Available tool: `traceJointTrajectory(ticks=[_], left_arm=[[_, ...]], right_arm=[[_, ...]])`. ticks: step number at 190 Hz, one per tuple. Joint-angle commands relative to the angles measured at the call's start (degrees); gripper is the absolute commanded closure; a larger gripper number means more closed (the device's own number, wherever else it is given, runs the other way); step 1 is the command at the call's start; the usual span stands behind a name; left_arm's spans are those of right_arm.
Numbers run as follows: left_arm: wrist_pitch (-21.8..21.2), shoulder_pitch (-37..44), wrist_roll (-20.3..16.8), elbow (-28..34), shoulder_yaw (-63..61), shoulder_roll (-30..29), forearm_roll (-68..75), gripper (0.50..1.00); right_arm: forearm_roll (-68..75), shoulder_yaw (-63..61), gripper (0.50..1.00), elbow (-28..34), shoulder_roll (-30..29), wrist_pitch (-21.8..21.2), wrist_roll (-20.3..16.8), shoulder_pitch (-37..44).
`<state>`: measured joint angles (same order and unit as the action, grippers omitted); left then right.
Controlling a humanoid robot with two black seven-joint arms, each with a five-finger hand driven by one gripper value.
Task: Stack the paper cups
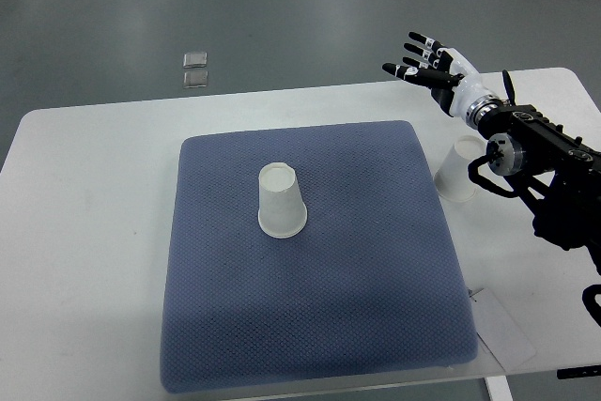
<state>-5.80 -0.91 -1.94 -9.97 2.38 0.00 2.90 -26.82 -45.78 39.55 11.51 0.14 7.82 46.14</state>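
Right hand (427,63), fingers spread and empty, hovers at the far right; a cup (459,169) stands just nearer, under its forearm, another cup (282,200) well left.

Right arm extended from right edge, right hand (434,67) raised, fingers (413,48) spread

White rounded table (84,232) carries square blue textured mat (310,326) at centre. White paper cup (281,200), upside down, on mat's middle. 2nd white paper cup (458,170) off mat, just right of its edge, under right arm. Right hand (430,64) beyond table's far edge.
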Motion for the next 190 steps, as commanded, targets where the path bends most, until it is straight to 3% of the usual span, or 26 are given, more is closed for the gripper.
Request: traceJointTrajectory(ticks=[1,111,153,190], left_arm=[[0.09,0.29,0.01,-0.40,-0.09,0.00,0.08,0.500],[0.00,0.29,0.01,-0.05,0.17,0.00,0.00,0.500],[0.00,0.29,0.01,0.48,0.17,0.00,0.00,0.500],[0.00,0.29,0.01,0.31,0.26,0.00,0.00,0.500]], right_arm=[[0.01,-0.01,0.574,0.00,0.00,0.04,0.09,0.00],[0.01,-0.01,0.576,0.00,0.18,0.04,0.18,0.00],[0.01,-0.01,0.576,0.00,0.00,0.04,3.61,-0.09],[0.01,-0.01,0.576,0.00,0.00,-0.05,3.61,-0.18]])
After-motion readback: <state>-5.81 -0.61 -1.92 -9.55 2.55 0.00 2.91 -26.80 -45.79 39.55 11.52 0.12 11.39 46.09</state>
